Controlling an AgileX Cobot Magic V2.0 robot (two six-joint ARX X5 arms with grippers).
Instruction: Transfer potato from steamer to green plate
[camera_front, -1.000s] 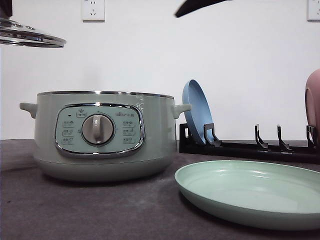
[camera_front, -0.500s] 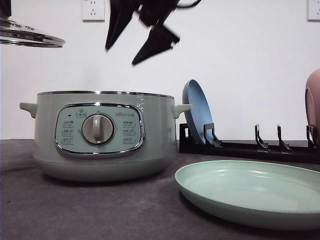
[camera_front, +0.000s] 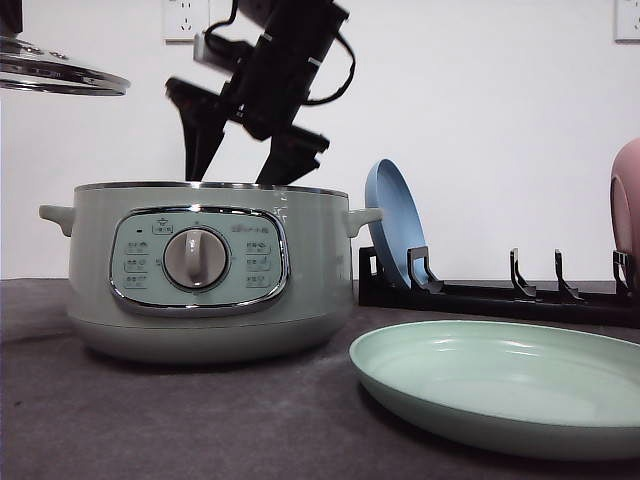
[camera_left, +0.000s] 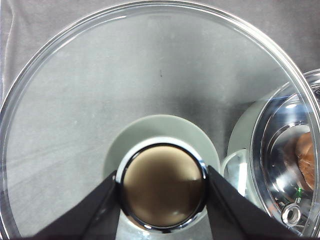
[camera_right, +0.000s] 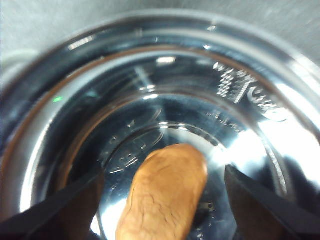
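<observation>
Dark grey tabletop (camera_front: 180, 420) runs back to a white wall. Nearest, at right, the green plate (camera_front: 500, 385) lies flat. Behind it to the left stands the steamer (camera_front: 205, 270), lid off; the potato (camera_right: 162, 197) lies on its shiny metal floor. Right gripper (camera_front: 238, 165) hangs over the pot mouth, jaws spread wide, fingertips at the rim, potato still below them, untouched. Left gripper (camera_left: 162, 187) is clamped on the knob of the glass lid (camera_left: 100, 85), held high at far left. Further back, a black rack (camera_front: 500, 290) holds a blue plate (camera_front: 395, 225).
</observation>
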